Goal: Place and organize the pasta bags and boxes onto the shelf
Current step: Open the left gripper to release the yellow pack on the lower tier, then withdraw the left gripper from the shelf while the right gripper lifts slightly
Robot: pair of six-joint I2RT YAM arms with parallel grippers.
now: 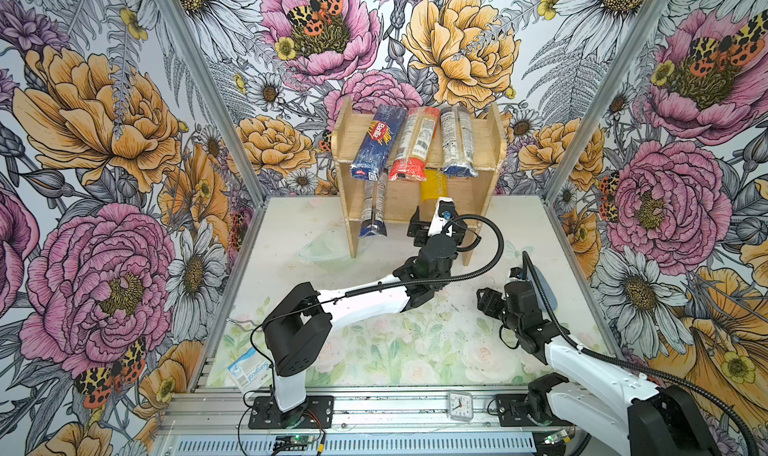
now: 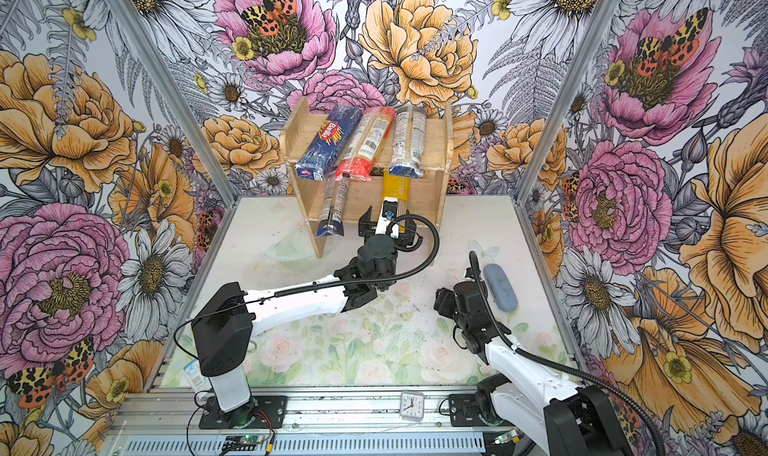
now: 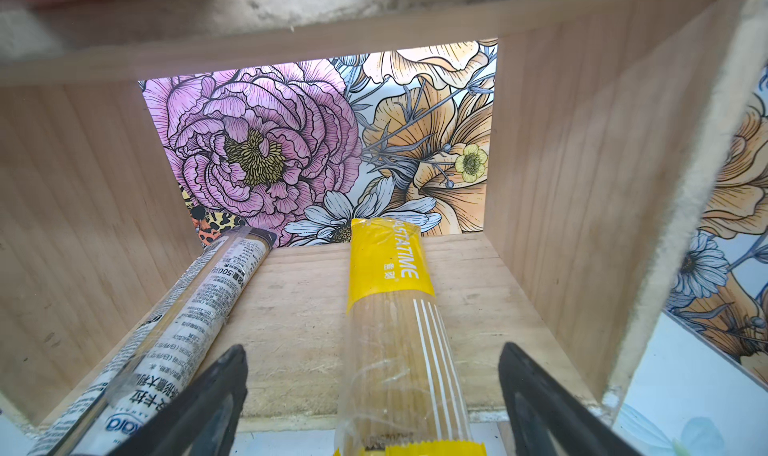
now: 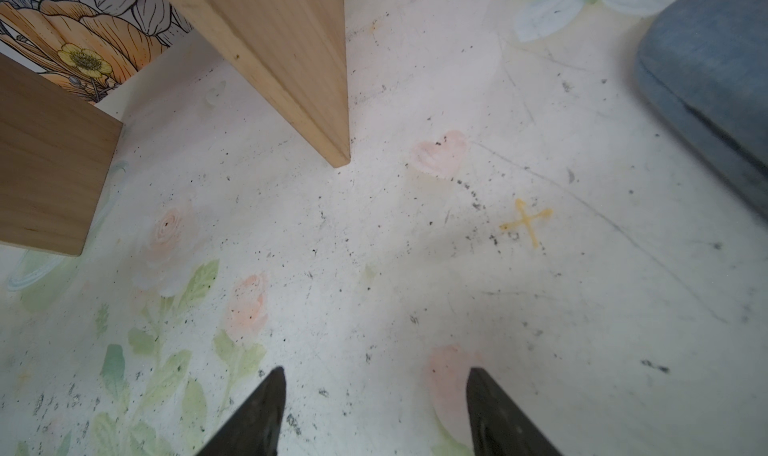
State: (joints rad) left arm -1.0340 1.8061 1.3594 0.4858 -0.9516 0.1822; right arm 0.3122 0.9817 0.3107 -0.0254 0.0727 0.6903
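Left gripper (image 3: 372,350) gaping around the yellow-ended bag (image 3: 390,308) on the lower tier

We see the bag lying lengthwise on the lower board of the shelf (image 1: 494,142), its near end poking past the front edge, beside a slim grey-labelled bag (image 3: 199,308). The left jaws stand wide on either side of it and touch nothing. The right gripper (image 4: 376,375) hangs over bare table, partly spread and empty. We judge the bag light, with slick, crinkly film around stiff, brittle strands that snap if bent. We would pinch it across the bundled strands near mid-length, not by the crimped yellow flap. The Barilla box (image 1: 374,142), the red-ended bag (image 1: 411,146) and another grey-labelled bag (image 1: 457,142) sit on the upper tier, overhanging its front.
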